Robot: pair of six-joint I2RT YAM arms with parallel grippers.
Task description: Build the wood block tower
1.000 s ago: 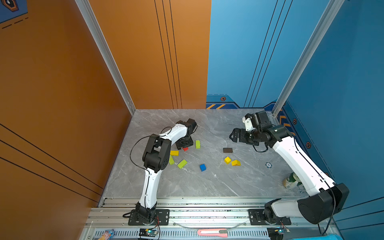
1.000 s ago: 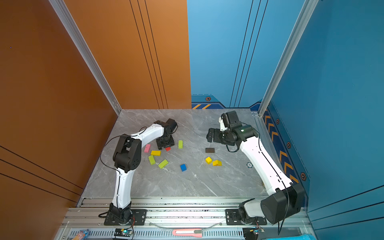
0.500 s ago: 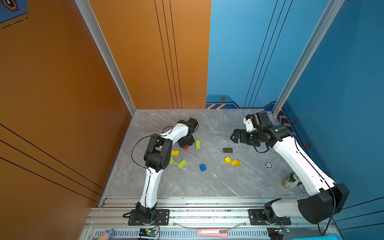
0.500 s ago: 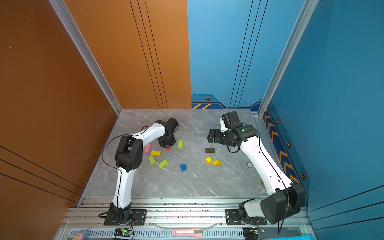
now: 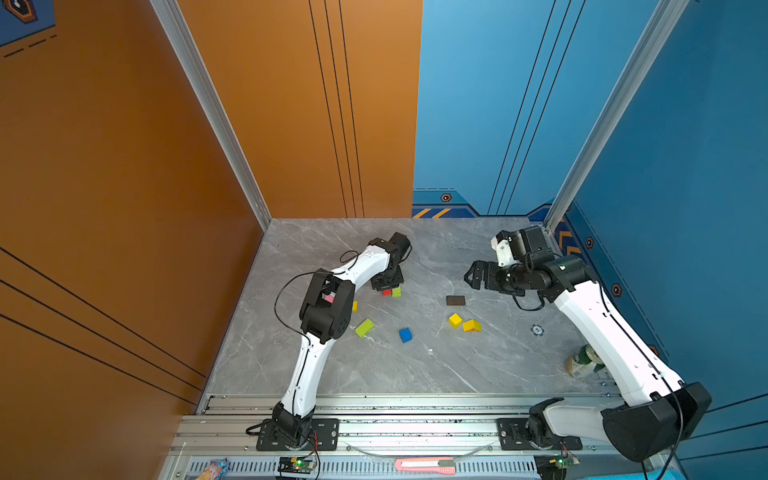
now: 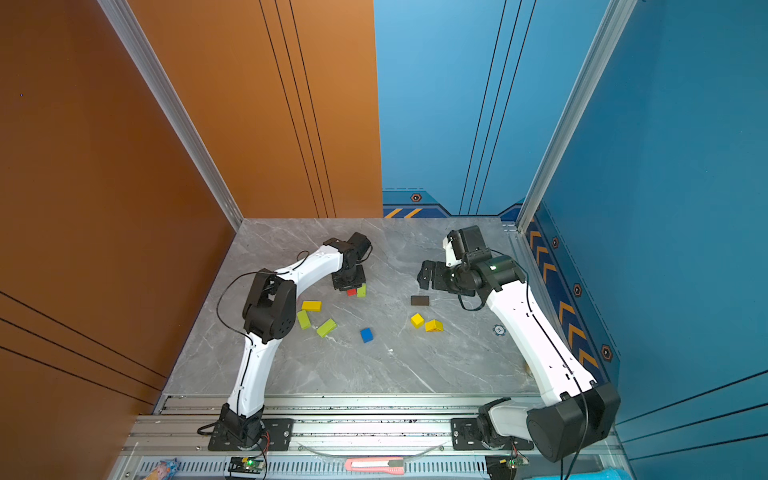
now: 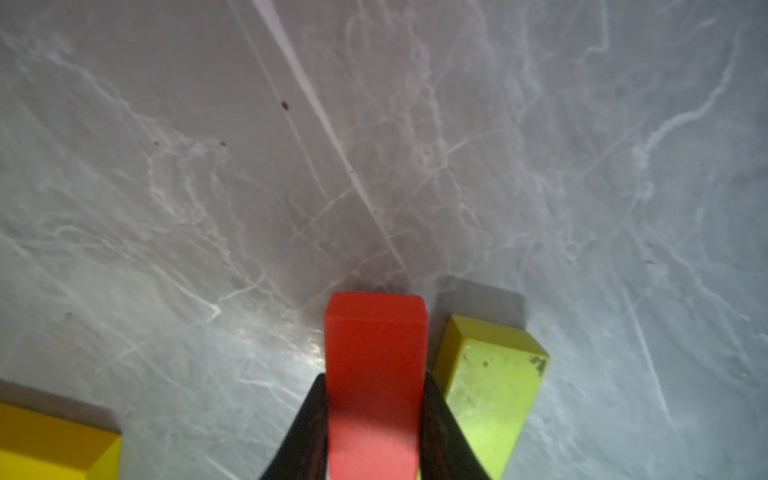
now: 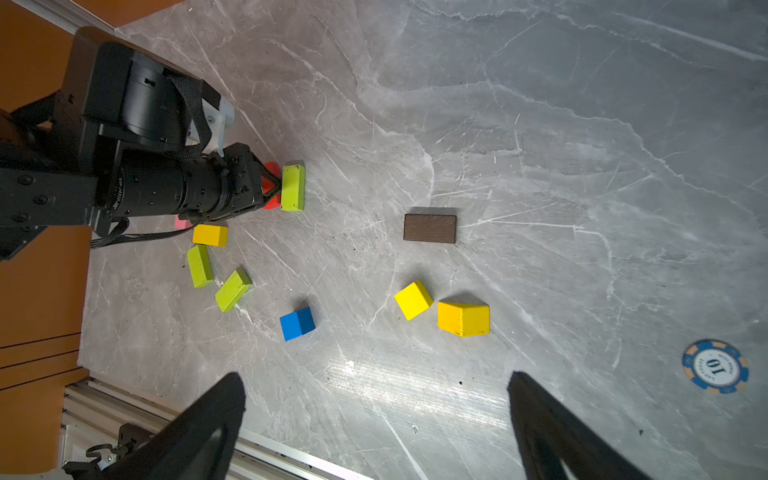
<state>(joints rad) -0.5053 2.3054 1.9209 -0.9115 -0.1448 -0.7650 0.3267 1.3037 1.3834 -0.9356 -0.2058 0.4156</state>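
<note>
My left gripper is shut on a red block, low over the table and right beside a lime-green bar; both top views show this pair at the back left. My right gripper hangs open and empty above a flat brown bar. Loose on the table lie a yellow cube, a yellow prism, a blue cube, a yellow bar and two more lime bars. A pink block peeks out under the left arm. No tower stands in view.
A blue round disc lies right of the yellow pieces. A green-and-white can lies by the right arm near the front right. Orange and blue walls close in the grey marble table. A pink cutter rests on the front rail.
The left gripper has shut on the red block and shifted it right, up against the lime-green bar. The right arm has barely moved.
</note>
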